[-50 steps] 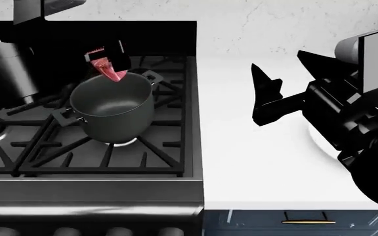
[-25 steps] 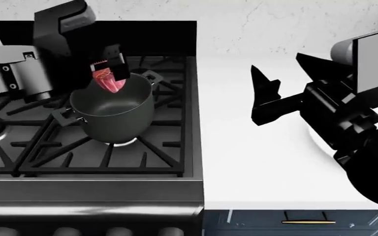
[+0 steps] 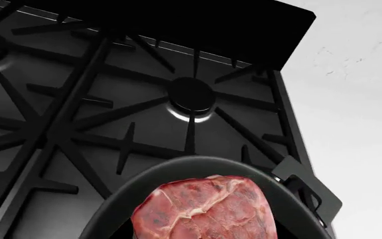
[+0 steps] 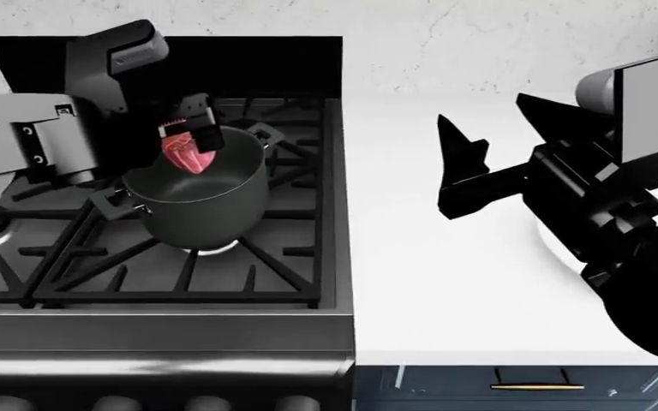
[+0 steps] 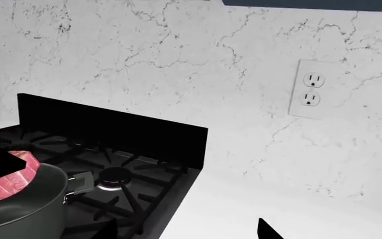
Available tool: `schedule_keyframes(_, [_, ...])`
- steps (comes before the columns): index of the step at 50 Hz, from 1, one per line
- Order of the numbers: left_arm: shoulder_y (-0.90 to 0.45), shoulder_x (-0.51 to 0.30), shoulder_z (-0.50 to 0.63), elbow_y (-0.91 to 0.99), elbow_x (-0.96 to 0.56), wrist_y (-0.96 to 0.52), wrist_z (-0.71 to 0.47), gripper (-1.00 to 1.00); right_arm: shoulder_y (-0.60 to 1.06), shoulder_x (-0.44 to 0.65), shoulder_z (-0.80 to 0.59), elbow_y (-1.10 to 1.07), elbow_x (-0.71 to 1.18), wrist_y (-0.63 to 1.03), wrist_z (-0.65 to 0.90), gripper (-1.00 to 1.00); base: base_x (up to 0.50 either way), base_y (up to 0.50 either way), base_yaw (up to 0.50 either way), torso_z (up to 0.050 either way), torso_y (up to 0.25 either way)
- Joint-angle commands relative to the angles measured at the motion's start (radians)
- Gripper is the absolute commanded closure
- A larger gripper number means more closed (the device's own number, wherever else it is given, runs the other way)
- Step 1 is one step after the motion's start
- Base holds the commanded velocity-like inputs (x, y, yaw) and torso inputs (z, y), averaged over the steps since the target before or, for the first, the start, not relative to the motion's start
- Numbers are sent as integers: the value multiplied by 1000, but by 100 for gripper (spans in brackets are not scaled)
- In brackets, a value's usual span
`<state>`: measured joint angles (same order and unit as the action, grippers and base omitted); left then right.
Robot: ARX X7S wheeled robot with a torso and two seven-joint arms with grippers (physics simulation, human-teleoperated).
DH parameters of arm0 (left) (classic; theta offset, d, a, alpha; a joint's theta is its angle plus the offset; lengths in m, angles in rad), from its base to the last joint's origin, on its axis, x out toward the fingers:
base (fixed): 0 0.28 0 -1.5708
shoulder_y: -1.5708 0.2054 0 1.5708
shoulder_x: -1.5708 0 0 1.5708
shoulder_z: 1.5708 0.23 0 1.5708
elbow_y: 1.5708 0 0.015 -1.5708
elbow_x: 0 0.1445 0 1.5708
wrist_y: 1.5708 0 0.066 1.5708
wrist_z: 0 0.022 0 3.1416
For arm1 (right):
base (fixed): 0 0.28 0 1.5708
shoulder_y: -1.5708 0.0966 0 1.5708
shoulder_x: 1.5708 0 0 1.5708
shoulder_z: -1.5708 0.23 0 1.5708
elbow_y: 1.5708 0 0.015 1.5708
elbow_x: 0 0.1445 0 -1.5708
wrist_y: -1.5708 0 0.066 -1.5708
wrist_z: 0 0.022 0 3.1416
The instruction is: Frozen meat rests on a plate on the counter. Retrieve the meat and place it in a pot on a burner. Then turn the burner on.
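Note:
The frozen meat [image 4: 186,153] hangs at the back rim of the dark grey pot [image 4: 198,195], with my left gripper [image 4: 189,139] shut on it. The pot stands on the front right burner [image 4: 222,247] of the stove. In the left wrist view the meat [image 3: 204,209] fills the lower middle above the pot rim [image 3: 198,161]; the fingertips just show at the bottom edge. My right gripper [image 4: 486,116] is open and holds nothing above the white counter [image 4: 444,282]. The plate [image 4: 547,248] shows only as a pale edge under the right arm. From the right wrist, the meat [image 5: 8,180] sits above the pot [image 5: 20,211].
A rear burner [image 3: 191,94] lies behind the pot under black grates. The stove's dark back panel [image 4: 249,64] stands against the marbled wall. Stove knobs [image 4: 203,402] line the front edge. A wall outlet [image 5: 310,89] is above the counter. A brass cabinet handle [image 4: 535,387] shows below.
The left arm has come further into view and carried the meat down and slightly left, from above the pot's back rim to its mouth. The right arm has stayed still.

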<state>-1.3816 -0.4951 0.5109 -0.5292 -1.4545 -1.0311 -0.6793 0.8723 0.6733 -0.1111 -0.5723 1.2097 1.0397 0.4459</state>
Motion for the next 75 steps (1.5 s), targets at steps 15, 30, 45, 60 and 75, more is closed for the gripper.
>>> schedule_keyframes(15, [8, 0, 9, -2, 2, 15, 3, 100, -3, 9, 2, -3, 11, -7, 8, -100, 0, 0, 0, 0, 1])
schedule_keyframes(30, [-6, -2, 15, 1, 0, 4, 10, -100, 6, 12, 1, -6, 24, -4, 18, -100, 0, 0, 0, 0, 1])
schedule_keyframes(45, [-14, -30, -23, 73, -57, -19, -60, -100, 18, 25, 23, -37, 79, 8, 58, -100, 0, 0, 0, 0, 0])
schedule_keyframes(60, [8, -124, -102, 439, -109, 16, -146, -100, 11, 30, 50, -49, 90, -13, 82, -100, 0, 0, 0, 0, 0])
schedule_keyframes(75, [15, -194, -215, 792, -126, 93, -122, -100, 12, 21, 37, -38, 52, -34, 70, -100, 0, 0, 0, 0, 0])
